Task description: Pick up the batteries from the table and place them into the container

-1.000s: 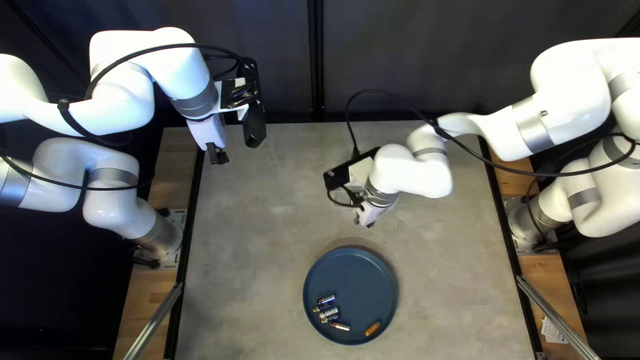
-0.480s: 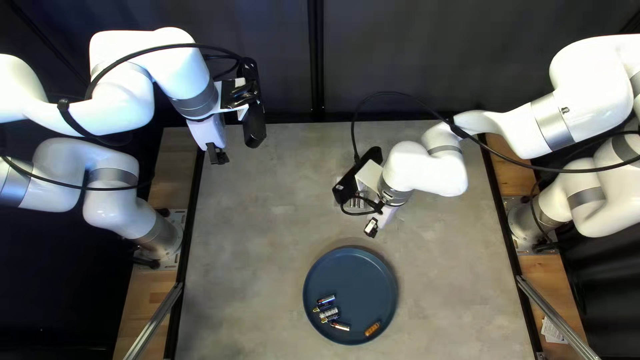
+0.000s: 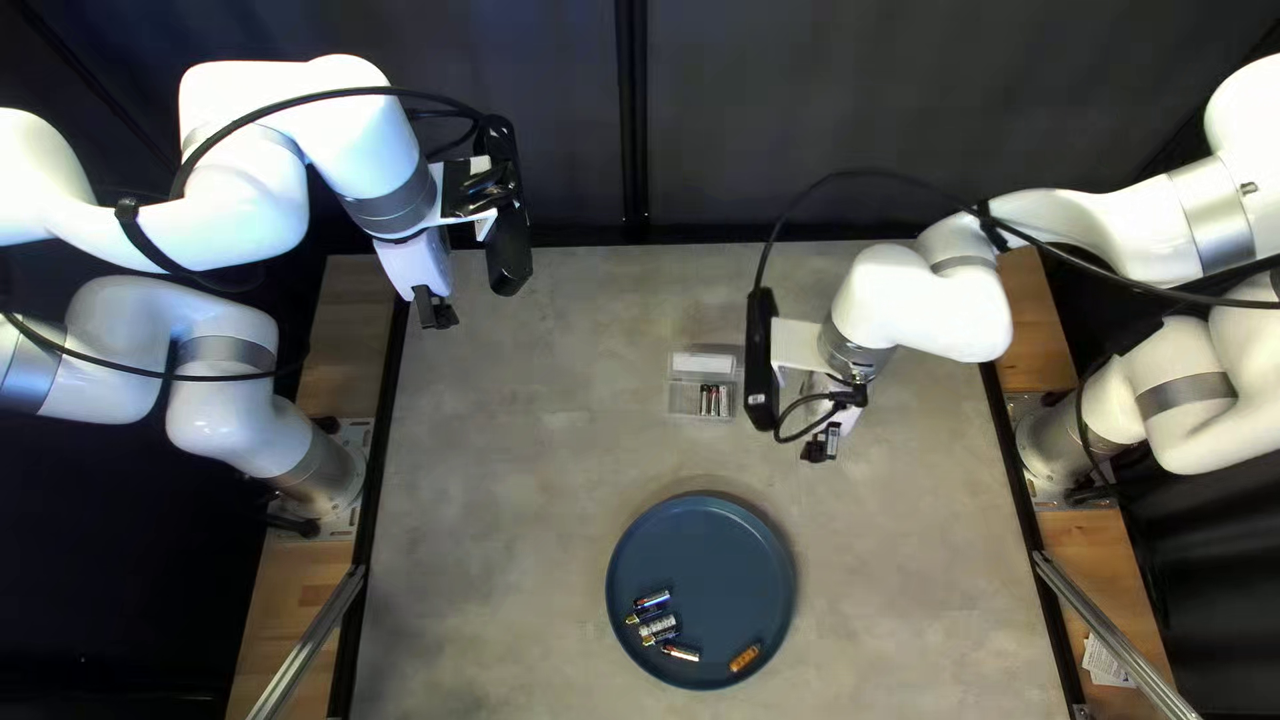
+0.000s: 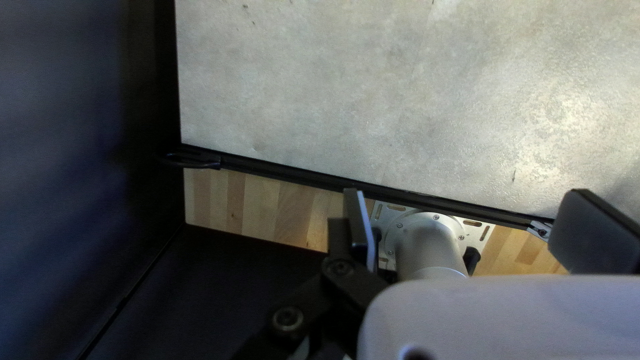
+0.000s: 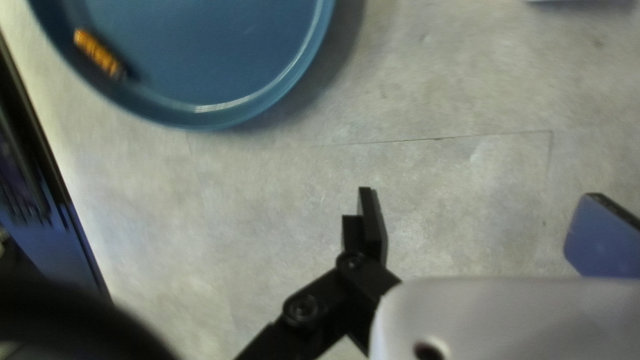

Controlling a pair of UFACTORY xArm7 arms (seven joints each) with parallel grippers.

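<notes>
Plate (image 3: 727, 560) at near side, right gripper (image 5: 481, 215) the closer claw.
Claw released, nothing held, far and right of plate; orange battery (image 3: 746, 658) inside, near-right, long axis slanting near-left to far-right. Reach likely runs near, somewhat left.

Slanted overhead view, nearer wrist views

No text legible; orange battery (image 5: 100, 53) on blue plate (image 5: 220, 53): dark marks on wrapper, too blurred to read; other batteries (image 3: 658, 627) there, labels too small; white paper (image 3: 1107, 663), right of top left view, unreadable
</notes>
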